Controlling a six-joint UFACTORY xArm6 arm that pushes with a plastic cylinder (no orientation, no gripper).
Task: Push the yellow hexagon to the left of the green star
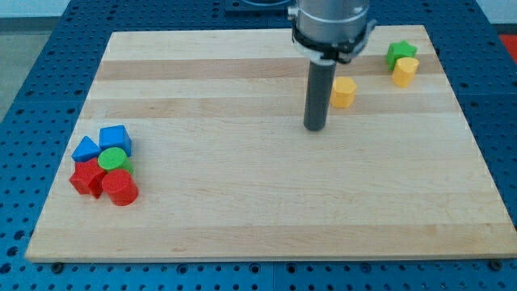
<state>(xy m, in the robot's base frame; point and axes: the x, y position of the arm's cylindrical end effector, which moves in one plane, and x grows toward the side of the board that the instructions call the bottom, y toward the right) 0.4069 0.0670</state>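
Observation:
The yellow hexagon (344, 92) lies on the wooden board near the view's top right. The green star (400, 53) sits further to the right and higher, near the board's top right corner, with a second yellow block (405, 71) touching its lower side. My tip (314, 127) rests on the board just left of and slightly below the yellow hexagon, with a small gap between them. The hexagon is to the left of and below the green star.
A cluster sits at the view's lower left: two blue blocks (115, 137) (85, 149), a green round block (113, 158), a red star-like block (87, 178) and a red cylinder (120, 187). The board's edge (266, 257) runs along the bottom.

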